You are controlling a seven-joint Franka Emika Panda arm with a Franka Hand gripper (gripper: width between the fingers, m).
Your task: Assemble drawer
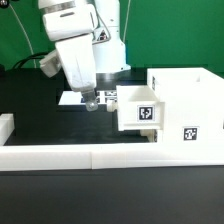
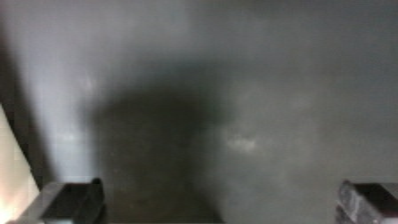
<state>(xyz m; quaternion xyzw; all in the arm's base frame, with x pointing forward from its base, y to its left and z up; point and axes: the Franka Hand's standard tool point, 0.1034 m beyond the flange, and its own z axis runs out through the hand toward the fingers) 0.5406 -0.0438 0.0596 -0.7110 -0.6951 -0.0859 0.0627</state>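
Note:
The large white box housing (image 1: 188,105) stands at the exterior view's right, with a black-and-white tag on its front. One small white tray (image 1: 138,109), also tagged, sticks out of the housing's left side. A second tray is partly visible below it, closed. My gripper (image 1: 90,101) hangs just left of the tray, low over the dark table, apart from it. In the wrist view my gripper (image 2: 221,203) is open and empty. Its fingertips (image 2: 71,200) stand wide apart, and only blurred dark table surface lies between them.
A long low white border wall (image 1: 100,155) runs along the front. A small white block (image 1: 5,128) sits at the exterior view's left edge. The marker board (image 1: 72,98) lies flat behind my gripper. A pale edge (image 2: 15,150) shows in the wrist view.

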